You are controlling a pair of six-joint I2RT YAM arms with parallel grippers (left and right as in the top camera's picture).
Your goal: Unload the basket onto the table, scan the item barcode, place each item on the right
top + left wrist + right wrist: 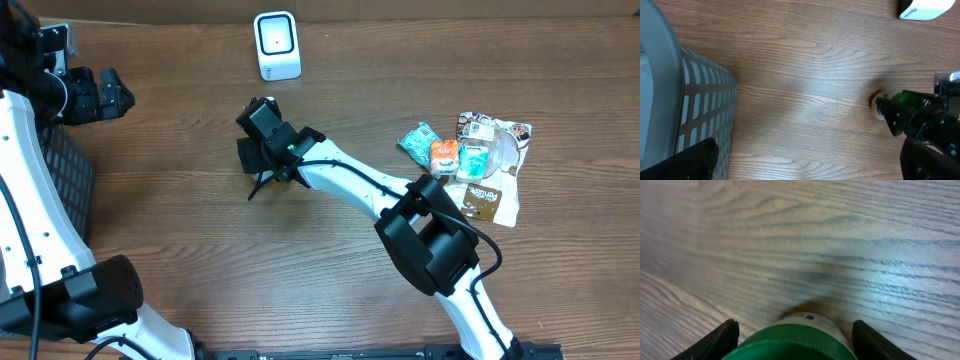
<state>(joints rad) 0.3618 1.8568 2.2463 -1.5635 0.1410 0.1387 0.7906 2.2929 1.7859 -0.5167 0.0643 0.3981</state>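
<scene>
The item is a small bottle with a green cap (790, 347) and a pale label. It sits between the fingers of my right gripper (792, 340), cap towards the camera. One dark finger stands on each side, pressed against the bottle, so the jaws are closed on it. From above, the right gripper (258, 160) hides the bottle. In the left wrist view the green cap (908, 98) shows in that gripper. The white scanner (277, 46) stands at the table's far edge. My left gripper (100, 95) is open and empty at the far left.
A grey mesh basket (695, 105) stands at the left, right beside the left gripper (802, 162). The scanner (927, 7) shows at the top right of that view. A pile of snack packets (475, 160) lies on the right of the table.
</scene>
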